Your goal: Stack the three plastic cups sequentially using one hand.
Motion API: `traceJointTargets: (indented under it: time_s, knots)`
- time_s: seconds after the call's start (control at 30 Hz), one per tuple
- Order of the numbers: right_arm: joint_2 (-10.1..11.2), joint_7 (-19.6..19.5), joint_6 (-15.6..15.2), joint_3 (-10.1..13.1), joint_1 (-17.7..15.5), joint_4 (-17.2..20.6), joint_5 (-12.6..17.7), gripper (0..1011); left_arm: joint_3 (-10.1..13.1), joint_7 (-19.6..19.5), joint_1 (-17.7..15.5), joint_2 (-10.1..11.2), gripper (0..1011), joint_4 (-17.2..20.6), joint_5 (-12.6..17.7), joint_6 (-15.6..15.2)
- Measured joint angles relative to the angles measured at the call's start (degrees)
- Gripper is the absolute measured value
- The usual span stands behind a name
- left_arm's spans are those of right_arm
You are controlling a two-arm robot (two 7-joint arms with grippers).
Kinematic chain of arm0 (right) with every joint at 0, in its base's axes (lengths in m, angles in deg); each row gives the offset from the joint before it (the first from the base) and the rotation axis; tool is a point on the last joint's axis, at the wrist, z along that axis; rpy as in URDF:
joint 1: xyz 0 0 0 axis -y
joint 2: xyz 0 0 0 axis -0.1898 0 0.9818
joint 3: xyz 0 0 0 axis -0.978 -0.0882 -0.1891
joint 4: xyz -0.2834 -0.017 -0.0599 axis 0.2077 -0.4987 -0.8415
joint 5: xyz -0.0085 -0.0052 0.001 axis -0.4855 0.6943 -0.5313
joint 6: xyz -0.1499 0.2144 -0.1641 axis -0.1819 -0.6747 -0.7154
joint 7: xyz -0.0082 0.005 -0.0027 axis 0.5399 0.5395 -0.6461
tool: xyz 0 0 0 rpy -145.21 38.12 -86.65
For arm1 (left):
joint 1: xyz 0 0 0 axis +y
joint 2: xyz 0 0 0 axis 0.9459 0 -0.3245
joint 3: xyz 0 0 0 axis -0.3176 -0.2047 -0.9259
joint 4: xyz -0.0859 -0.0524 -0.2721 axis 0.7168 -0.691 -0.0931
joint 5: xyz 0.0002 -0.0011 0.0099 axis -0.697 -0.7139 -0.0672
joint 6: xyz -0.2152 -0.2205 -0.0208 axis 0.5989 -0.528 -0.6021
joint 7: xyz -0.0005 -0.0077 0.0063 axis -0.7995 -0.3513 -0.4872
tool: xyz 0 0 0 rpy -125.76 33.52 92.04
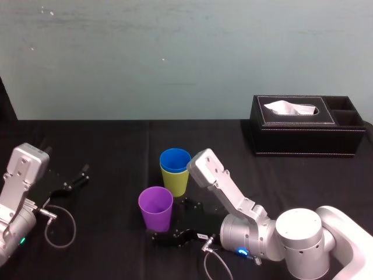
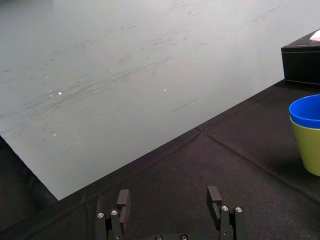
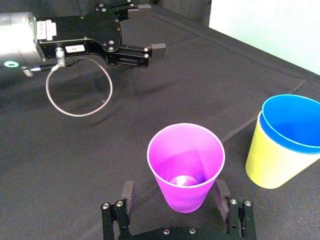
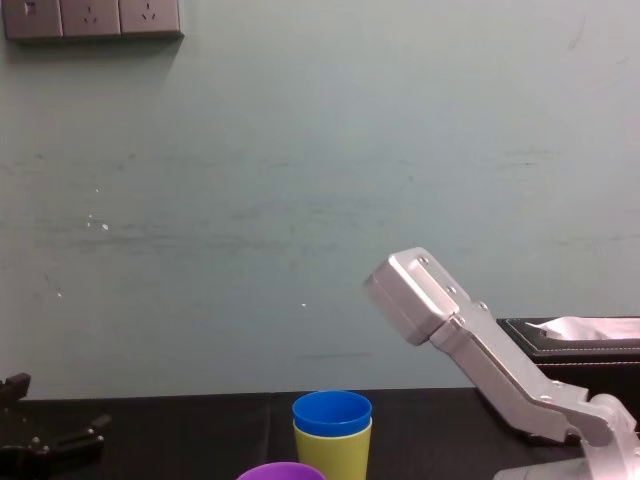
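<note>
A blue cup (image 1: 175,158) sits nested inside a yellow-green cup (image 1: 175,182) near the table's middle. A purple cup (image 1: 155,208) stands alone just in front and slightly left of them. My right gripper (image 1: 166,236) is low at the purple cup's near side. In the right wrist view its open gripper (image 3: 174,194) has one finger on each side of the purple cup's (image 3: 186,165) lower part, with small gaps to the wall. The blue cup (image 3: 291,120) in the yellow-green cup (image 3: 272,162) stands beside it. My left gripper (image 2: 169,200) rests open and empty at the far left (image 1: 76,178).
A black leather tissue box (image 1: 309,125) stands at the back right of the black-clothed table (image 1: 105,140). A loose cable loop (image 1: 58,224) lies by the left arm. The right arm's silver elbow (image 1: 205,168) rises just right of the nested cups. A pale wall (image 4: 300,200) is behind.
</note>
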Motion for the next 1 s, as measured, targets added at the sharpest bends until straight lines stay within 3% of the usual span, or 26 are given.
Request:
traceJointTargets:
  time_s: [1.0]
  knots:
    - [-2.5, -1.2, 0.5, 1.2, 0.8, -3.8, -1.8, 1002, 0.0, 0.0, 0.0, 0.0, 1000, 0.0, 0.0, 0.0]
